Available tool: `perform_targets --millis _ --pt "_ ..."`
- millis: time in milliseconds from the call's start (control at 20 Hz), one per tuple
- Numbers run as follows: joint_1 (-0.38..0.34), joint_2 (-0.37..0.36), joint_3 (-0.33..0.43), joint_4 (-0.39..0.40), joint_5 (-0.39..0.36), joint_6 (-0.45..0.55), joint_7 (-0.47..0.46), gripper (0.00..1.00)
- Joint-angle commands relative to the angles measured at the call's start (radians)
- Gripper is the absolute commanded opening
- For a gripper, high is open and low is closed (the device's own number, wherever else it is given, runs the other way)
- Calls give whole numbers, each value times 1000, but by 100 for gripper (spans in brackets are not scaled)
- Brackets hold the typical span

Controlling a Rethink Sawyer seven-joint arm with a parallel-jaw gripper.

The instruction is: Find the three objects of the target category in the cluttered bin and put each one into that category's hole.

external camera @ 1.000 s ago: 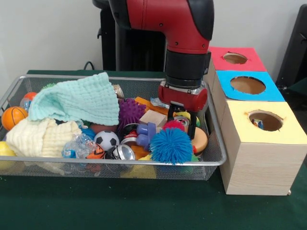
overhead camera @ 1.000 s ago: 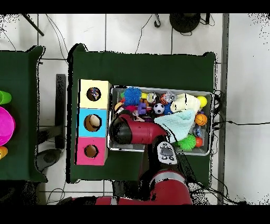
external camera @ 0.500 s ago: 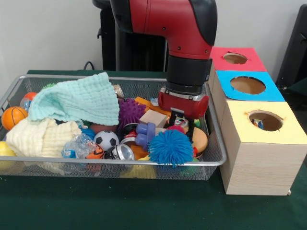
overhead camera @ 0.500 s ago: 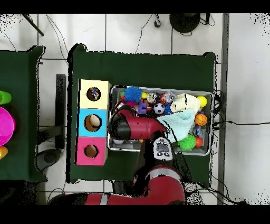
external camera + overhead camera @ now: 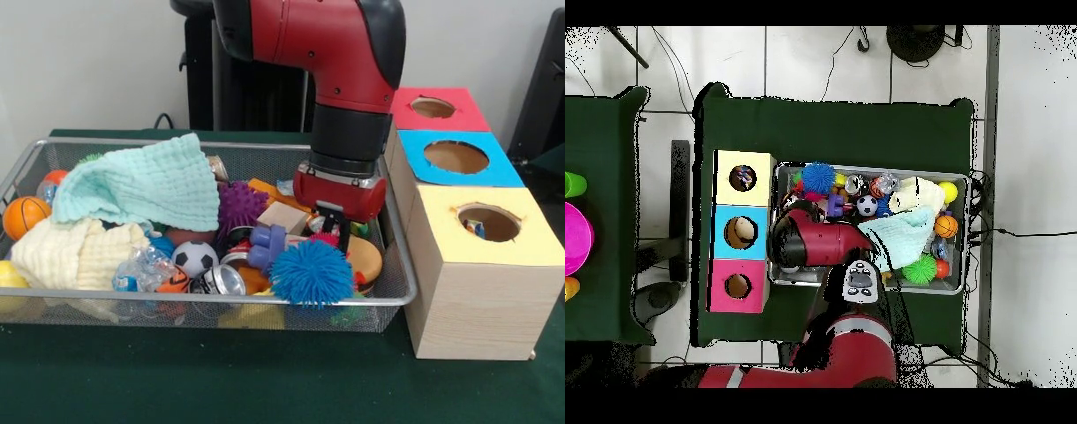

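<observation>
Front view: the gripper is sunk into the wire bin just behind the blue spiky ball, its finger state hidden by clutter, so a straight, slow lift is advised to spare neighbouring toys.

This is a robotics lab set up for a sorting trial; a red and black robot arm hangs over a table draped in dark green cloth, where a wire mesh bin is heaped with test clutter (balls, cloths, blocks and toys); beside it stand three plywood boxes topped yellow, blue and red, each with a round hole cut in its top; from above, the floor is pale tile crossed by loose black cables, and a second green-covered table stands alongside; the wall behind is bare and plain.
</observation>
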Motion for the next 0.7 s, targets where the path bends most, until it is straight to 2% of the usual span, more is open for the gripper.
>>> perform_targets --millis 50,200,500,700 --pt "-18 45 16 -31 -5 -97 100 0" --pt "-41 -13 28 28 -30 -72 91 0" --pt "-95 -186 61 203 -71 11 67 0" --pt "-100 -243 61 264 -72 36 65 0"
